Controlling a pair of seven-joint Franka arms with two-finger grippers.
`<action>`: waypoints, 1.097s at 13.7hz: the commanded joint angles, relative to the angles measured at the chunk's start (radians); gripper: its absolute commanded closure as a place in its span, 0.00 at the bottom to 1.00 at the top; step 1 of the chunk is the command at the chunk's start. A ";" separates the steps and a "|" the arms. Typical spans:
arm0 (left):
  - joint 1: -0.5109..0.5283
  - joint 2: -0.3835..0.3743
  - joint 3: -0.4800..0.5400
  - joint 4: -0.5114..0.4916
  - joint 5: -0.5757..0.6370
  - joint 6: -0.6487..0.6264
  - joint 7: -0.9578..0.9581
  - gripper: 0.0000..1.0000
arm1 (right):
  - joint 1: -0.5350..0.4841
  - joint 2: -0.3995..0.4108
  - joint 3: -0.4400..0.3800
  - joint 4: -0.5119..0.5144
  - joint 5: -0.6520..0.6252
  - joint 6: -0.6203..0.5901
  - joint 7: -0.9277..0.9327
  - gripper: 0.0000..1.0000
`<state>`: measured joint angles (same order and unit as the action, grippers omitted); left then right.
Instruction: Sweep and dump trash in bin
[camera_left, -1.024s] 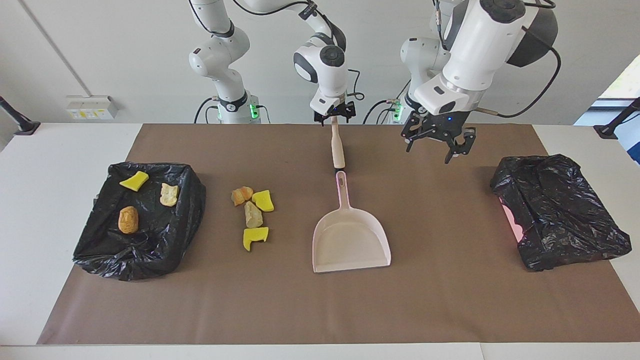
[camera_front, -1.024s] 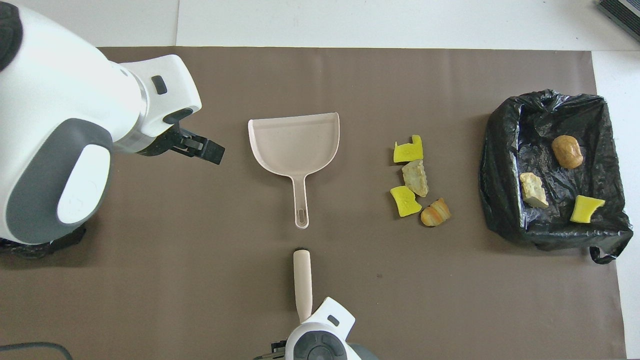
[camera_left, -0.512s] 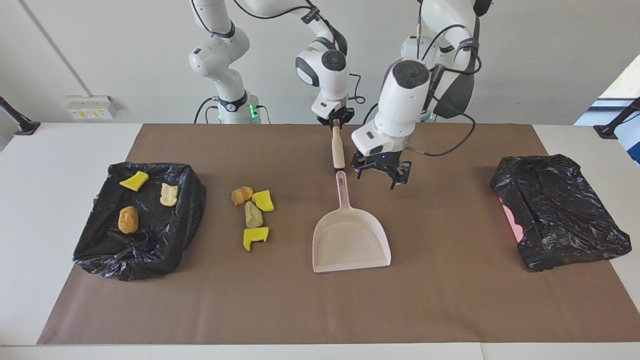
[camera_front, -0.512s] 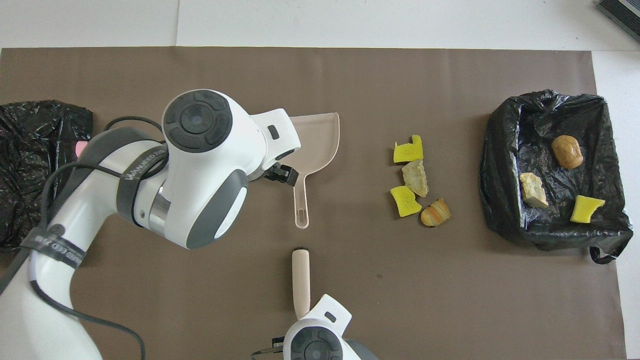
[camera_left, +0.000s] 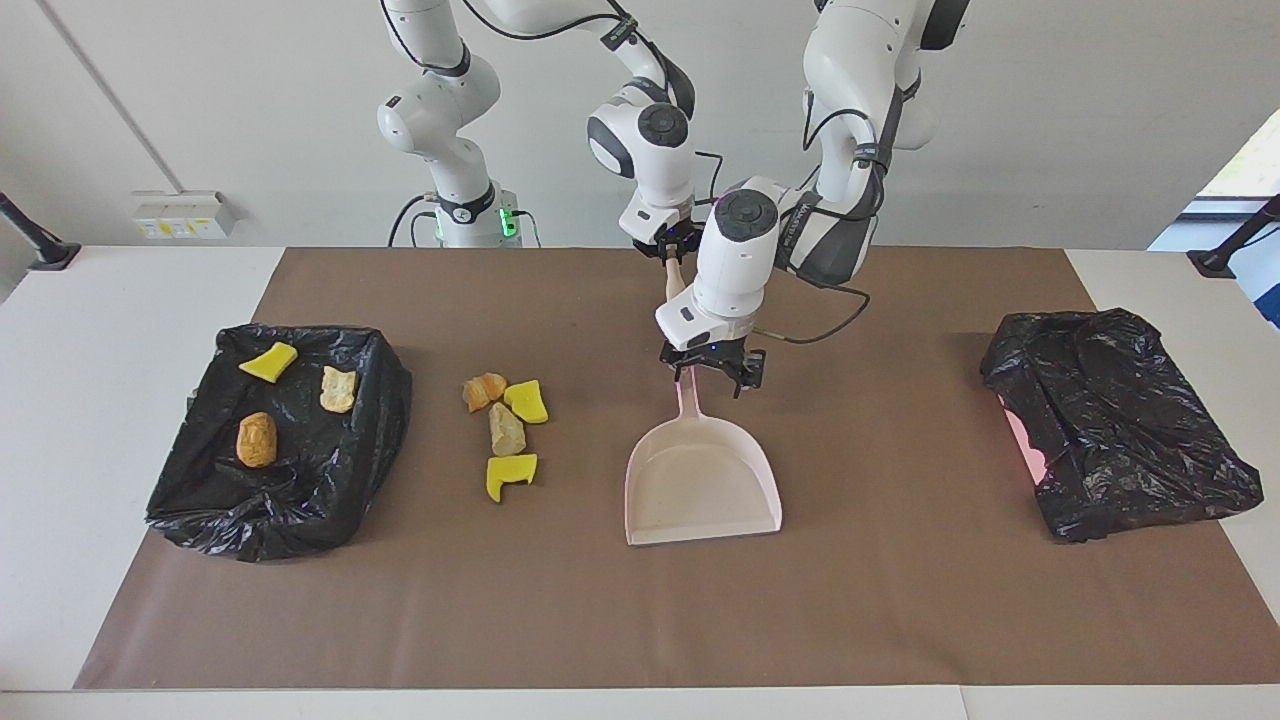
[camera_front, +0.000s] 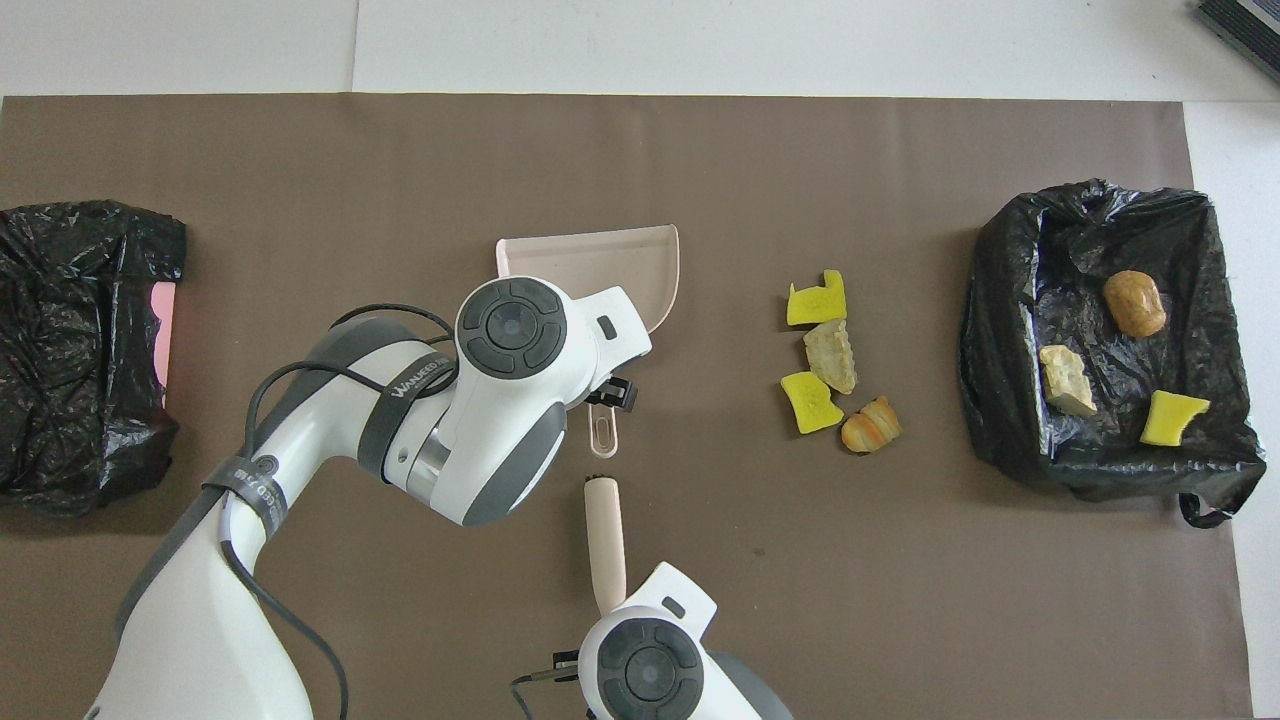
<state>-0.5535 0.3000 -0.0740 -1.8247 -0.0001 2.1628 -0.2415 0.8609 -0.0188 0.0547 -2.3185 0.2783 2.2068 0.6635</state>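
The beige dustpan (camera_left: 700, 485) lies mid-mat, its handle toward the robots. My left gripper (camera_left: 712, 375) is open, low over that handle's end, and it also shows in the overhead view (camera_front: 606, 398). My right gripper (camera_left: 672, 250) is shut on a beige brush handle (camera_front: 604, 535), which points at the dustpan handle. Several trash pieces (camera_left: 506, 431) lie on the mat between dustpan and bin: yellow wedges and tan-orange chunks. Three more lie in the black-lined bin (camera_left: 200, 490) at the right arm's end.
A crumpled black bag over something pink (camera_left: 1110, 420) sits at the left arm's end of the table. The brown mat (camera_left: 900, 600) covers most of the table. The left arm's forearm hides part of the dustpan in the overhead view.
My left arm has swung in from the left arm's end of the mat and dropped down low over the dustpan handle. The right gripper has nudged the brush handle slightly toward the dustpan.
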 joint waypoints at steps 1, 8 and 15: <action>-0.006 -0.039 0.008 -0.048 0.020 0.034 -0.021 0.00 | -0.101 -0.126 0.004 -0.015 -0.036 -0.137 -0.071 1.00; -0.043 0.018 0.008 -0.048 0.012 0.094 -0.139 0.00 | -0.415 -0.171 0.002 -0.009 -0.048 -0.208 -0.321 1.00; -0.051 0.024 0.010 -0.042 0.011 0.150 -0.159 0.47 | -0.680 -0.110 0.004 0.064 -0.405 -0.349 -0.513 1.00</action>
<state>-0.5871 0.3301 -0.0786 -1.8541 -0.0001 2.2908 -0.3807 0.2129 -0.1402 0.0434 -2.2791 -0.0633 1.8951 0.1907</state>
